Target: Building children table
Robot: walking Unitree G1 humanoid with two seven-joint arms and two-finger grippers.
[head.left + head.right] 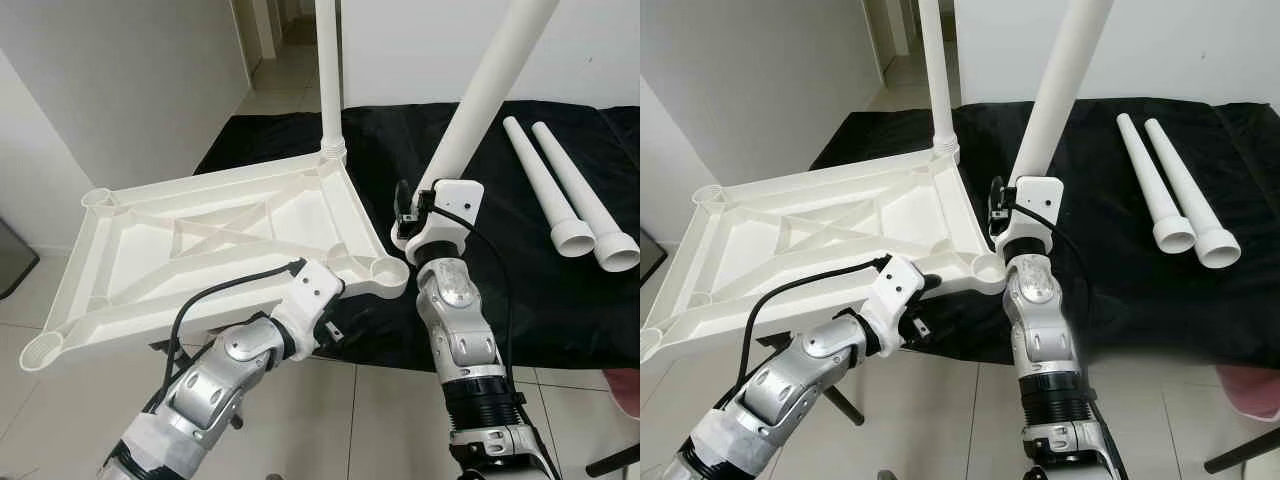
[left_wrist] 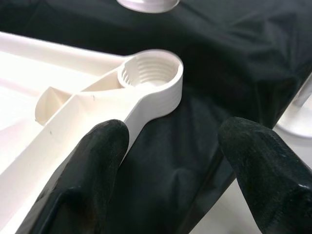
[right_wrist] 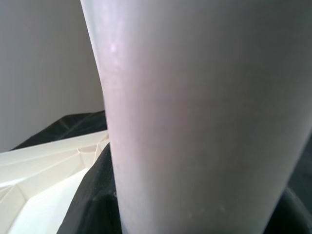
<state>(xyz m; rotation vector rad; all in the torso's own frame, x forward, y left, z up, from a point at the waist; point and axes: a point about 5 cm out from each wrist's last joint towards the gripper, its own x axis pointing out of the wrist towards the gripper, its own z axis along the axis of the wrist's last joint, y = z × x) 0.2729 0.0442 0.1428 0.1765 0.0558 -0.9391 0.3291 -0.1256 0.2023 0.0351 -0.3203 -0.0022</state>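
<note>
Black-draped table (image 1: 520, 300) carries the upturned tabletop (image 1: 210, 250); left gripper (image 2: 170, 161), fingers spread, sits at its edge, right gripper (image 1: 425, 215) clamps a leg (image 1: 480, 95). Next: screw it into the near socket (image 2: 148, 78).

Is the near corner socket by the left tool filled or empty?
Empty. The near corner socket shows bare inner threads; the leg held at the right tool is above it, not yet inserted.
</note>
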